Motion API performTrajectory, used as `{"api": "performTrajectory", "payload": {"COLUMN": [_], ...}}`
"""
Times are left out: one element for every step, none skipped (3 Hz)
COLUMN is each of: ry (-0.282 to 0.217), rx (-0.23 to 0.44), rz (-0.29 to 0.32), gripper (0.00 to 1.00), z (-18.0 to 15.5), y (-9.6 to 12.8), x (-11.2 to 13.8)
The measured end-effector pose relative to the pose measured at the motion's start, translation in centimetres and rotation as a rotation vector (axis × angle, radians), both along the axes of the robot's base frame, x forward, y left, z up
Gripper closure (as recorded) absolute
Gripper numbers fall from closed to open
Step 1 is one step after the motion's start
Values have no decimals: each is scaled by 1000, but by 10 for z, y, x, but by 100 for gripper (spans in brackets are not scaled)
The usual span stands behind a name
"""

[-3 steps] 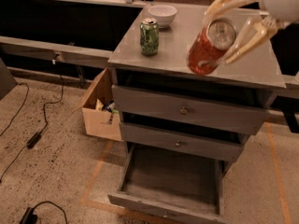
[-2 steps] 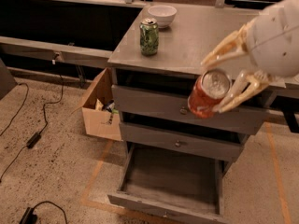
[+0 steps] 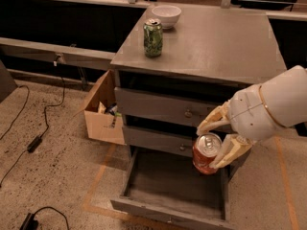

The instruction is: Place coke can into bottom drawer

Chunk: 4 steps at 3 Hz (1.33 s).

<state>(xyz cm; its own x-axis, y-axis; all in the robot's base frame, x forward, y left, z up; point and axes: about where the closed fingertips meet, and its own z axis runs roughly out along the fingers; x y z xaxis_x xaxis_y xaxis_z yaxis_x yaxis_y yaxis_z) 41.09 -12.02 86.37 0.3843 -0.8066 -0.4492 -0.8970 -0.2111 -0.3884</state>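
Observation:
My gripper [image 3: 215,143] is shut on the coke can [image 3: 204,155], a red-orange can with a silver top, its tan fingers [image 3: 229,150] on either side of it. The can hangs tilted in front of the middle drawer, above the right part of the bottom drawer [image 3: 172,183]. That drawer is pulled out, a wide shallow grey tray with nothing visible in it. The white arm housing [image 3: 271,107] reaches in from the right.
A green can [image 3: 153,38] and a white bowl [image 3: 166,16] stand on the cabinet top [image 3: 216,37]. The two upper drawers [image 3: 163,108] are closed. A cardboard box [image 3: 103,111] sits left of the cabinet. Black cables [image 3: 33,143] lie on the floor at left.
The gripper has carried the coke can down from cabinet-top height, past the upper drawers, to just above the open bottom drawer.

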Motion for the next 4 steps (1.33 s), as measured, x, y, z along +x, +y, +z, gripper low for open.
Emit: {"api": "performTrajectory", "payload": {"ry": [-5,-21,26,62], "rx": [7,82,216,311], "rz": [-5,-85,-192,-326], "gripper": [100,100,100,100], "z": [-1,-35,-110,-180], "y": [0,-4,-6,-11], "x": [1,14,34,68]}}
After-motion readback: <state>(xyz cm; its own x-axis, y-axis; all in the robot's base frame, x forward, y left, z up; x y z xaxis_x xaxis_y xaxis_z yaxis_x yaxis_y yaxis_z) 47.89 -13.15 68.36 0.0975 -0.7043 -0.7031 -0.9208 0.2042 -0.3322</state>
